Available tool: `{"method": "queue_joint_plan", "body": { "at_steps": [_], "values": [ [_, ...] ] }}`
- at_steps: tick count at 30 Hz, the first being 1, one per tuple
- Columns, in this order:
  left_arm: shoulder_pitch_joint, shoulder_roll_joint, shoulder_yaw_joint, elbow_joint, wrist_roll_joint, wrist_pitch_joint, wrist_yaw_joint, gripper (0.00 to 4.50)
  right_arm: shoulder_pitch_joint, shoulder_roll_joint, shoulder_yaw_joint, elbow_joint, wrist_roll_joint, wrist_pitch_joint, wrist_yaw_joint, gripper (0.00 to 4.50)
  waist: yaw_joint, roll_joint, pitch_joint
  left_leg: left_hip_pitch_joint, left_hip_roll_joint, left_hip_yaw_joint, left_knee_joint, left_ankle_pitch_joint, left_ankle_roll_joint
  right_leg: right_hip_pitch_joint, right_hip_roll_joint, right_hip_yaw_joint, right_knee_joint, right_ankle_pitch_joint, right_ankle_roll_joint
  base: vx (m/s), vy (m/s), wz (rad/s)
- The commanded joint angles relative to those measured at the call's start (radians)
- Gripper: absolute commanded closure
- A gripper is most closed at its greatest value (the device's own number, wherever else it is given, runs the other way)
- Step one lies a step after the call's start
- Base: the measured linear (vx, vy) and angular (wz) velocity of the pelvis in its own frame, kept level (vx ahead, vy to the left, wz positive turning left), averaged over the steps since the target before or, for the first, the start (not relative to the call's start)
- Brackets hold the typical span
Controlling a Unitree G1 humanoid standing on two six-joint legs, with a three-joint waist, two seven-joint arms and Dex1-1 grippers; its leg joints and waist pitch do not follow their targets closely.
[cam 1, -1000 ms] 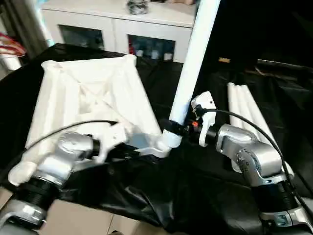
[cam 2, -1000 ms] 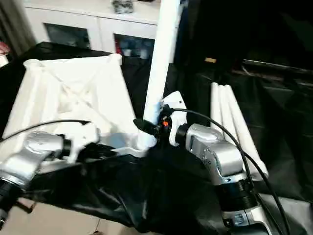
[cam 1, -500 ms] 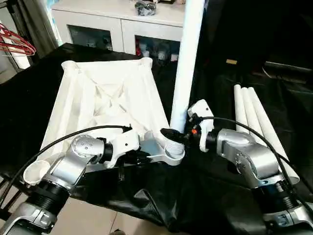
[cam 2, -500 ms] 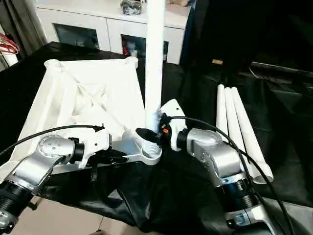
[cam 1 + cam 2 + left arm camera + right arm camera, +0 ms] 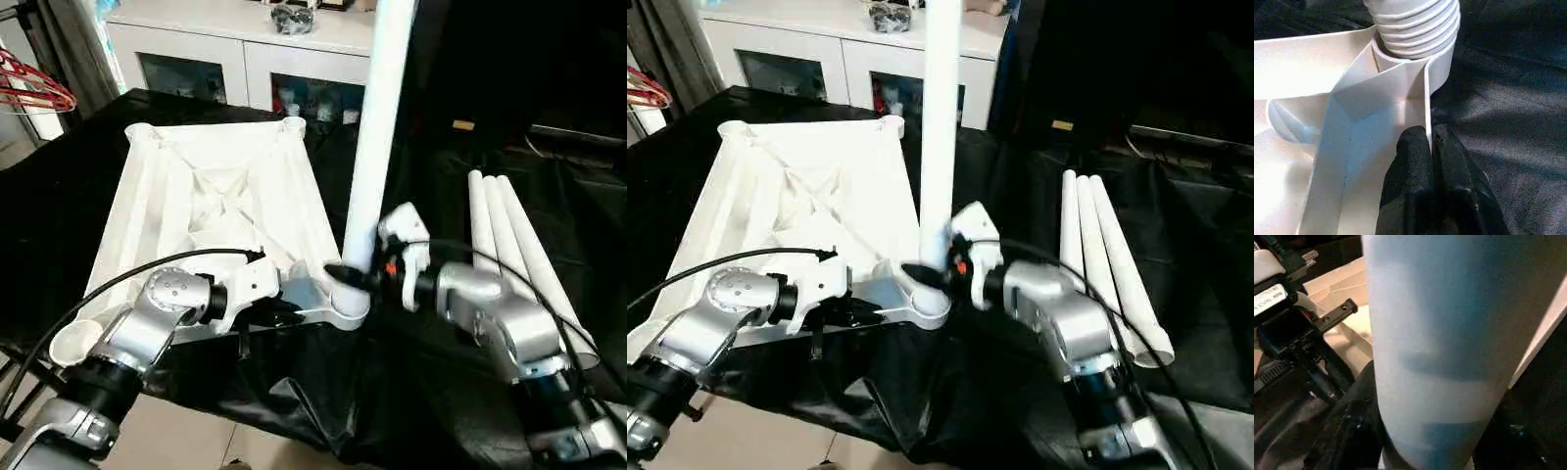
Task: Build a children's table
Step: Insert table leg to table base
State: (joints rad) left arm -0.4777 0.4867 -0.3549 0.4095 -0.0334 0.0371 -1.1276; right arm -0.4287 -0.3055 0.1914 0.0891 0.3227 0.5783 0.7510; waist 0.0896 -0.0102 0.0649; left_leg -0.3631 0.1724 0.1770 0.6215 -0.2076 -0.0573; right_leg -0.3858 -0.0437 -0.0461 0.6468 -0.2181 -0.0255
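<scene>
While the tabletop [image 5: 220, 211] lies underside up on the black-draped counter [image 5: 59, 166], it looks light, stiff and slick, best held by a thin rim. Left pincer [image 5: 1431, 147] clenches that rim beside the corner socket [image 5: 348, 304]; right pincer [image 5: 355, 276] grasps the upright leg [image 5: 380, 127] low, its threaded end at the socket.

I count one white tabletop [image 5: 220, 211], lying underside up on my worktop. Legs come to four — one leg [image 5: 380, 127] standing upright at the near corner socket [image 5: 345, 302], and three spare legs [image 5: 505, 240] lying side by side on the black cloth [image 5: 323, 392]. One white cabinet [image 5: 245, 49] behind.
</scene>
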Motion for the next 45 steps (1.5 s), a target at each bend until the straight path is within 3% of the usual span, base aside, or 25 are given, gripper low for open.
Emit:
{"method": "queue_joint_plan", "body": {
  "at_steps": [1,10,19,20,24,32,41,45],
  "values": [
    [-0.024,-0.008,0.031,0.019,-0.004,-0.026,0.019,4.5,0.002,-0.016,-0.012,-0.008,0.005,0.011,0.004,2.6,-0.005,0.008,-0.065,0.016,0.062,-0.025,-0.083,-0.163,-0.027,0.039,-0.105,0.062,-0.091,-0.185,-0.19,0.0,0.0,0.0],
    [-0.05,-0.019,0.041,0.055,-0.016,-0.046,0.003,4.5,-0.045,0.059,-0.04,0.133,0.001,-0.054,-0.026,2.6,-0.009,0.012,-0.064,0.014,0.061,-0.027,-0.083,-0.187,-0.037,0.035,-0.111,0.062,-0.098,-0.249,-0.19,0.0,0.0,0.0],
    [-0.091,-0.033,0.052,0.116,-0.01,-0.089,0.013,4.5,-0.066,0.091,-0.066,0.233,-0.005,-0.101,-0.033,2.61,-0.009,0.016,-0.067,0.013,0.063,-0.026,-0.084,-0.168,-0.033,0.038,-0.109,0.062,-0.09,-0.174,-0.205,0.0,0.0,0.0],
    [-0.095,-0.035,0.053,0.123,-0.008,-0.094,0.018,4.5,-0.064,0.093,-0.071,0.243,-0.005,-0.106,-0.032,2.61,-0.007,0.02,-0.067,0.015,0.063,-0.027,-0.084,-0.168,-0.034,0.038,-0.11,0.061,-0.09,-0.173,-0.207,0.0,0.0,0.0],
    [-0.098,-0.04,0.055,0.135,-0.005,-0.101,0.025,4.5,-0.043,0.093,-0.083,0.259,-0.002,-0.13,-0.035,2.61,-0.007,0.019,-0.066,0.014,0.064,-0.027,-0.085,-0.176,-0.033,0.039,-0.111,0.061,-0.091,-0.179,-0.208,0.0,0.0,0.0],
    [-0.083,-0.045,0.059,0.152,0.01,-0.126,0.039,4.5,0.032,0.11,-0.171,0.296,0.033,-0.189,-0.061,2.61,-0.004,0.021,-0.064,0.016,0.066,-0.027,-0.086,-0.202,-0.027,0.034,-0.113,0.063,-0.098,-0.217,-0.202,0.0,0.0,0.0],
    [-0.09,-0.048,0.067,0.176,0.028,-0.148,0.067,4.5,0.098,0.118,-0.188,0.23,0.028,-0.246,-0.089,2.61,-0.003,0.02,-0.062,0.014,0.066,-0.028,-0.091,-0.208,-0.02,0.033,-0.113,0.063,-0.103,-0.262,-0.185,0.0,0.0,0.0],
    [-0.095,-0.051,0.069,0.186,0.03,-0.153,0.071,4.5,0.115,0.116,-0.166,0.206,0.01,-0.259,-0.097,2.61,-0.003,0.019,-0.061,0.015,0.066,-0.028,-0.091,-0.222,-0.02,0.03,-0.115,0.064,-0.108,-0.306,-0.171,0.0,0.0,0.0]
  ]
}}
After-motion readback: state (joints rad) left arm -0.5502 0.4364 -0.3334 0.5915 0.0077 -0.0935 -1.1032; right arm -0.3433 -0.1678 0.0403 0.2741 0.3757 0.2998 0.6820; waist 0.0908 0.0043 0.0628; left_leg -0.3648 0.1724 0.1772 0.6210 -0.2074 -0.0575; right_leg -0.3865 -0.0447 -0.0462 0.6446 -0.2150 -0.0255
